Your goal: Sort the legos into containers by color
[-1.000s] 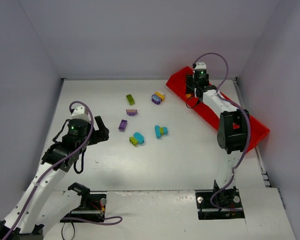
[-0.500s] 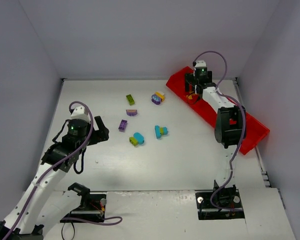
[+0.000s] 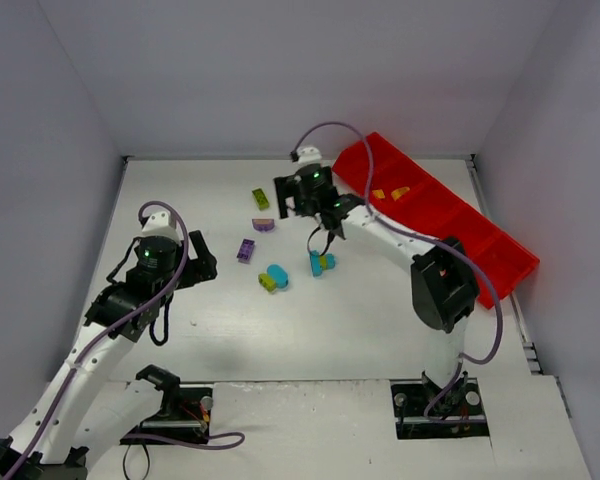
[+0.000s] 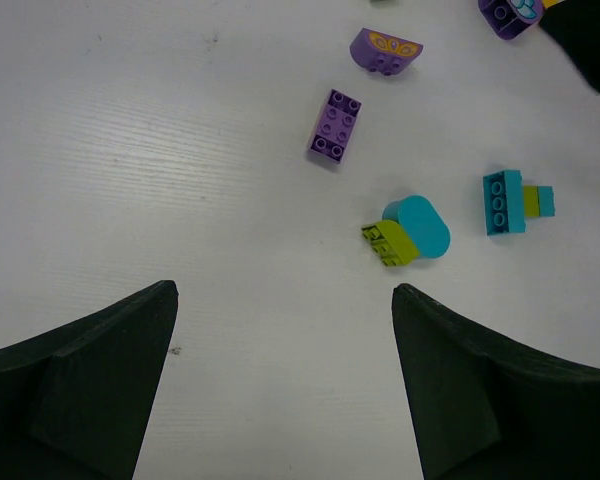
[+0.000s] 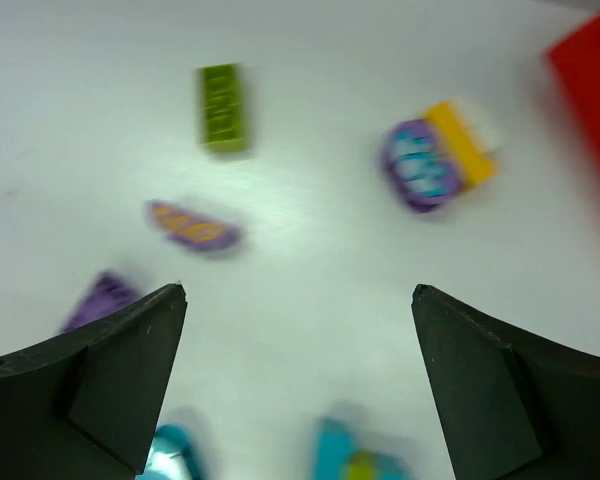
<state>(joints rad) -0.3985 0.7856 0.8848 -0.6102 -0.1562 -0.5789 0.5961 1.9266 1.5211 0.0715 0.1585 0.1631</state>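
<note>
Legos [image 3: 246, 250] scattered loose; 2 orange pieces [image 3: 400, 192] inside red tray [image 3: 483, 243].

The tray [image 3: 472, 226] lies far right on the table [image 3: 310, 330]; two legos [image 3: 391, 192] lie inside it, the other legos [image 3: 273, 277] left of it.

Right wrist view motion-blurred; purple-and-yellow lego [image 5: 437, 163] smeared; purple lego [image 5: 102, 297] half hidden behind one finger [image 5: 100, 390] of the right pincer [image 5: 298, 290]; cyan legos [image 5: 172, 452] cut by the bottom edge; red tray [image 5: 592, 70] only a corner at the frame edge; left wrist view: purple-and-yellow lego cut by the top edge, dark shape [image 4: 588, 40] in the corner cut off, unidentifiable; top view: right pincer covers that lego; orange bits [image 3: 391, 192] in the tray too small to tell shape.
</note>
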